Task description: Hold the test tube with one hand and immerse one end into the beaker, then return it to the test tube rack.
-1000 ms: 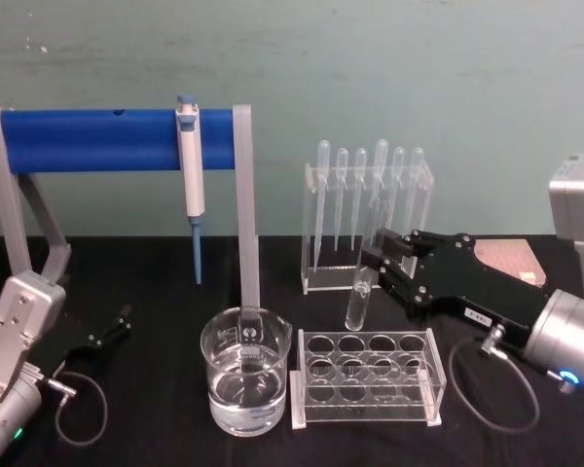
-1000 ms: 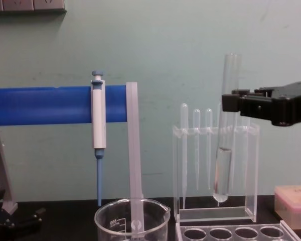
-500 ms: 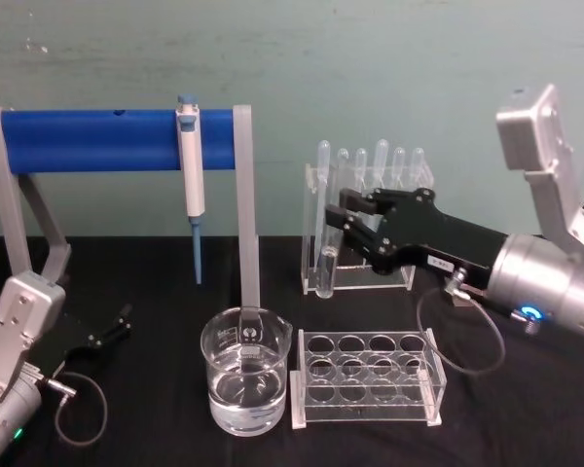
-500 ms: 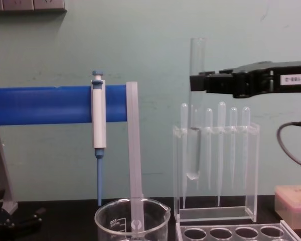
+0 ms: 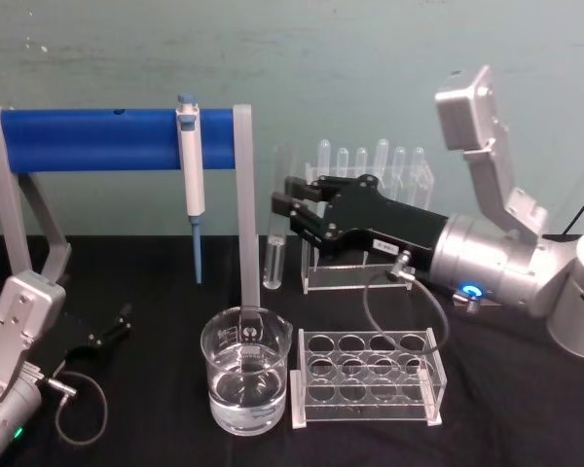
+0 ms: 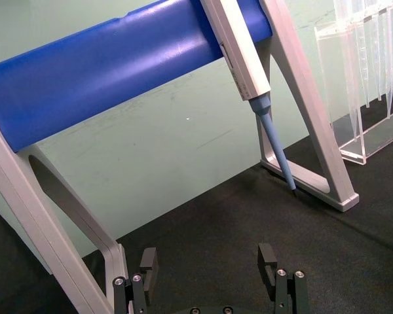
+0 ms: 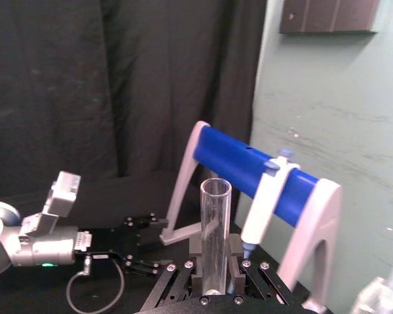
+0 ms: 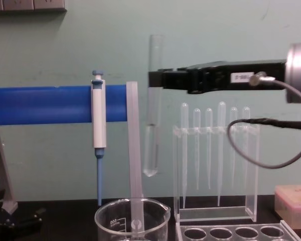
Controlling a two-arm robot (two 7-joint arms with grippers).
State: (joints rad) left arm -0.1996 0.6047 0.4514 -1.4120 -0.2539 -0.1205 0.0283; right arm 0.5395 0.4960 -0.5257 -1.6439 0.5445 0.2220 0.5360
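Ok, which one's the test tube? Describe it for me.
Find the blue bar stand; just right of it, the right gripper holds the test tube upright. Unlike the racked pipettes nearby, it is wider, open-topped, bulbless.

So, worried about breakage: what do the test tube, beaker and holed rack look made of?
The test tube, held by the right gripper: clear, glossy, thin-walled, likely glass. The beaker: clear with white printed marks and a pour spout, likely glass. The rack: clear flat sheets with bright edges, probably acrylic. The left gripper rests open, low left.
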